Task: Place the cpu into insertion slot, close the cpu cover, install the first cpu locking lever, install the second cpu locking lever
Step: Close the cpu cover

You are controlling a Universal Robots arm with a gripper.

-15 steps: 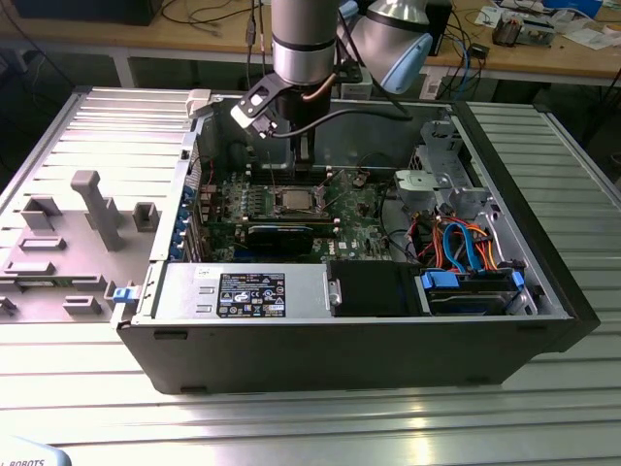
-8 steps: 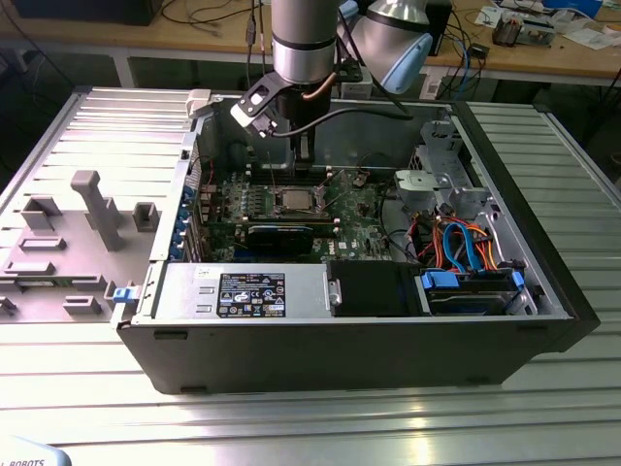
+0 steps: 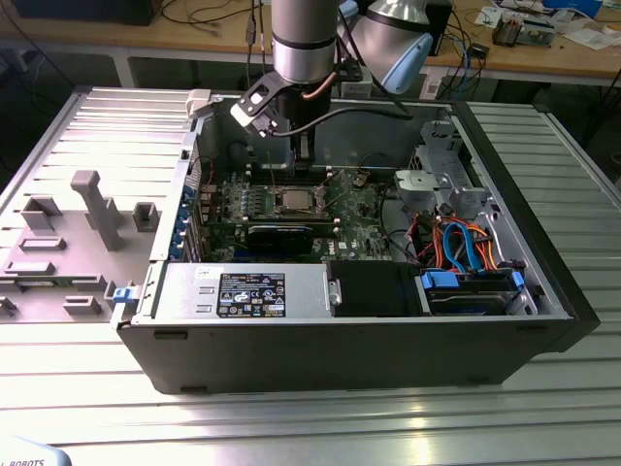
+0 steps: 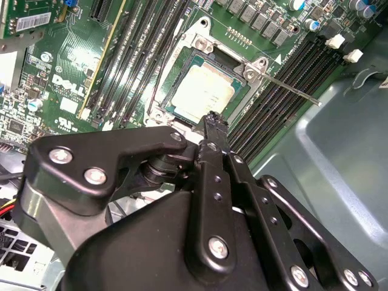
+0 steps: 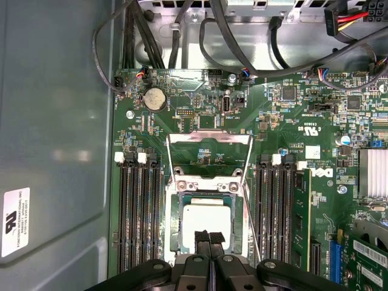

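The cpu [image 5: 203, 217] lies flat in the insertion slot [image 5: 171, 224] on the green motherboard, its silver-grey top showing in both wrist views [image 4: 205, 90]. The cpu cover [image 5: 209, 137] stands swung open behind the slot, and the board shows through its square cut-out. One thin locking lever [image 4: 296, 92] sticks out free beside the socket. My gripper [image 5: 209, 236] hangs just above the cpu's edge, its black fingers pressed together with nothing between them. In the exterior view the gripper [image 3: 304, 163] is inside the case over the socket [image 3: 294, 201].
Black memory slots [image 5: 138, 212] flank the socket on both sides. Cables [image 5: 182, 36] run along the case wall beyond the board. The open computer case [image 3: 340, 349] holds a power supply [image 3: 243, 291] and drive bays with blue and orange cables [image 3: 466, 243]. Grey fixtures [image 3: 92, 209] stand on the table.
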